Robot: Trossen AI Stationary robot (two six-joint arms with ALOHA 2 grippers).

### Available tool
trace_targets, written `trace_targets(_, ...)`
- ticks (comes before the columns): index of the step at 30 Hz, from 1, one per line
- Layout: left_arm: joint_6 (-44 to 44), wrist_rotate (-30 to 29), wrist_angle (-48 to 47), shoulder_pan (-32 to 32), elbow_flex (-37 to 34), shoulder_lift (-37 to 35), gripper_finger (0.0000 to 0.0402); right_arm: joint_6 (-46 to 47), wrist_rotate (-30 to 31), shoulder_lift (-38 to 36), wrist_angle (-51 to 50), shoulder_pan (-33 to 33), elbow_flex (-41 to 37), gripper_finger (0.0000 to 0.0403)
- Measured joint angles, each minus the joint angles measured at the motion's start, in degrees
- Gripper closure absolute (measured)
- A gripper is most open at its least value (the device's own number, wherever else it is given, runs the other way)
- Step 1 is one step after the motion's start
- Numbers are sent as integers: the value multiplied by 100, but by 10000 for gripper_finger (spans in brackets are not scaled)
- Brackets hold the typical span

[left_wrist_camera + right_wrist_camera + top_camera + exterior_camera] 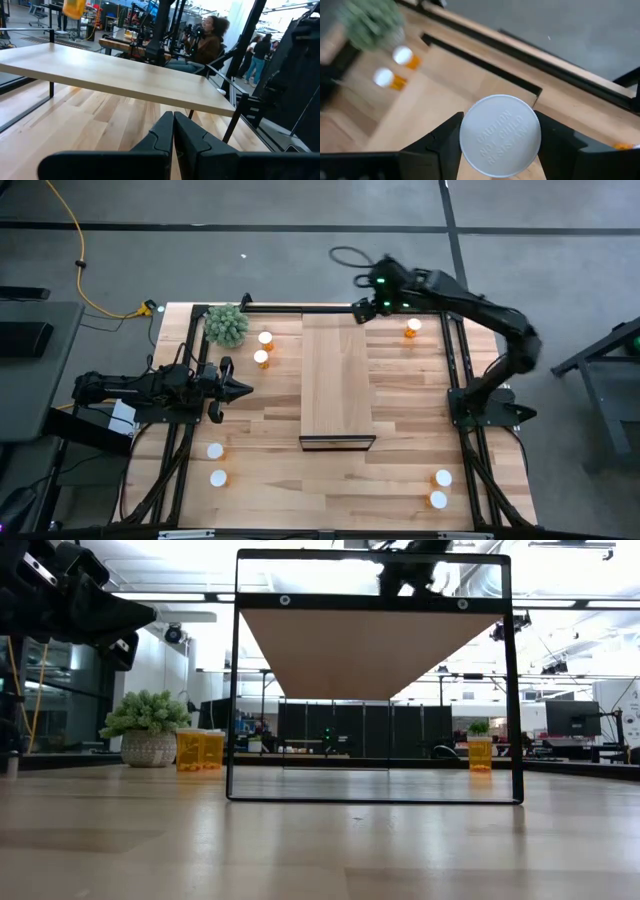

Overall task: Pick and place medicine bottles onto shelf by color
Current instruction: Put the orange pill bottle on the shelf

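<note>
My right gripper is over the far end of the pale wood shelf and is shut on a medicine bottle, of which the right wrist view shows the round white cap. My left gripper hangs shut and empty left of the shelf. The other orange bottles stand upright on the tabletop in pairs at the far left, the near left and the near right. One bottle stands alone at the far right. My right gripper pinches the bottle between its two fingers, which stand on opposite sides at the white cap. The fingers come from above, pointing down. The bottle is upright, cap up, and is lifted clear above the shelf's far end; its orange body is hidden under the cap.
A green bushy plant in a pot stands at the table's far left corner, next to the far-left bottles. The shelf stands on a dark metal frame with open space beneath. People are in the room beyond the table.
</note>
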Motion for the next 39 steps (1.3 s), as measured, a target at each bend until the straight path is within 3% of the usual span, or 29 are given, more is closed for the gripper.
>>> trace_targets(6,0,0,1,1,0,1,398,-305,260,942,-345,92,581,205)
trace_targets(12,0,0,1,0,-1,0,398,-293,561,1313,-334,177,650,205)
trace_targets(28,0,0,1,-1,0,-1,398,-198,712,1391,-309,171,619,187)
trace_targets(39,0,0,1,1,0,-1,398,-263,491,1391,-307,173,617,186)
